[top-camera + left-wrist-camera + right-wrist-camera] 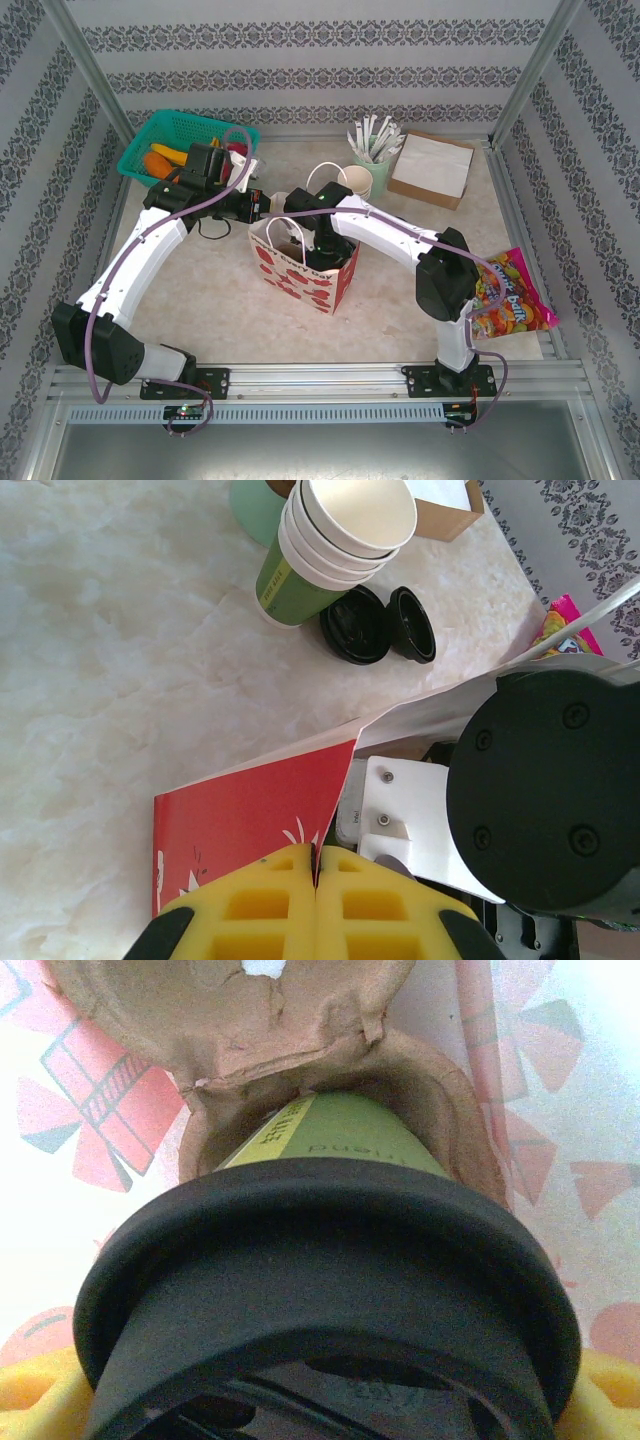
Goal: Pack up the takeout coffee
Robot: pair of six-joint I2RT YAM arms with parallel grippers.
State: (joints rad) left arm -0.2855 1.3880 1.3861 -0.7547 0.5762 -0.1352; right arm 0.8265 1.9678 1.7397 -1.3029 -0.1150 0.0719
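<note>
Right arm and takeout coffee plug the mouth of the paper bag; cup stack and loose lids crowd behind; bench in front lies open.

in the top view the paper bag stood at frame centre. the basket sat upper left, the stick holder and napkin box upper right, and the candy bag at the right edge. inside the bag, the takeout coffee sat in a cup carrier pocket. two loose lids lay just beside the stack of cups.
</note>
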